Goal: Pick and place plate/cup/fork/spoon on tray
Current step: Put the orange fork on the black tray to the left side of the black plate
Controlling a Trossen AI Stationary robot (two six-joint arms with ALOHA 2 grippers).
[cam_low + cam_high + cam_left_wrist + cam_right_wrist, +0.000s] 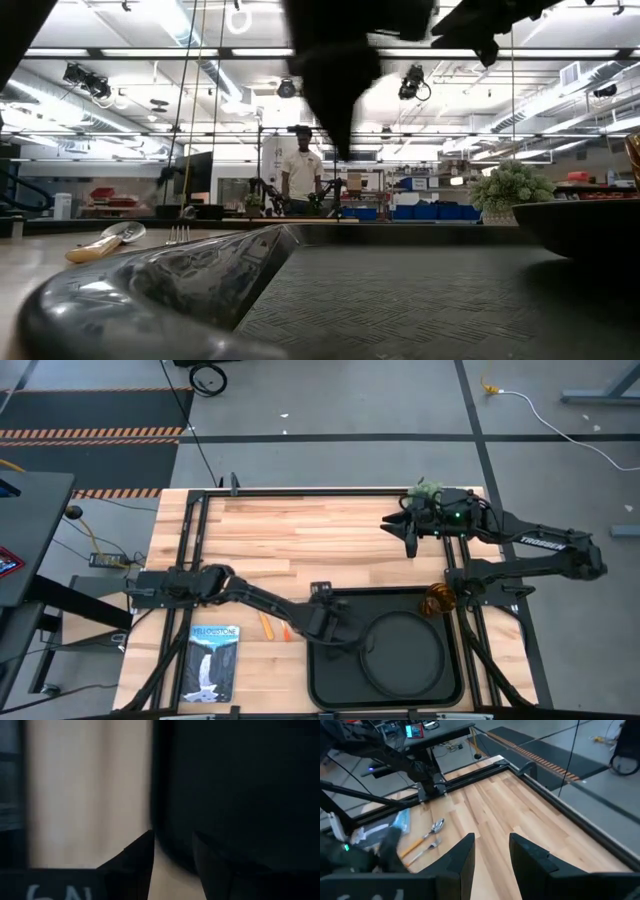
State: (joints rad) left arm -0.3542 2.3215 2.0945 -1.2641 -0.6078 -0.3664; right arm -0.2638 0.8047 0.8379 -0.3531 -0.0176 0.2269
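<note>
The black rectangular tray [330, 678] lies at the table's near edge. The round black plate [405, 653] rests flat inside it and shows in the low view [590, 225]. The amber cup [437, 600] stands upright by the tray's far right corner. The spoon [267, 625] and the fork [287, 632] lie flat on the wood left of the tray; they also show in the right wrist view, spoon [427, 834] and fork [425, 849]. My left gripper [338, 632] is open and hangs over the tray's left rim [165, 795], touching nothing. My right gripper [408, 538] is open and empty above the far right of the table.
A blue-and-white book [213, 660] lies at the near left. A small green plant [430, 490] stands at the far right edge. Black rails [300, 492] frame the table. Bare wood [300, 540] fills the far middle. A person [300, 170] stands in the room beyond.
</note>
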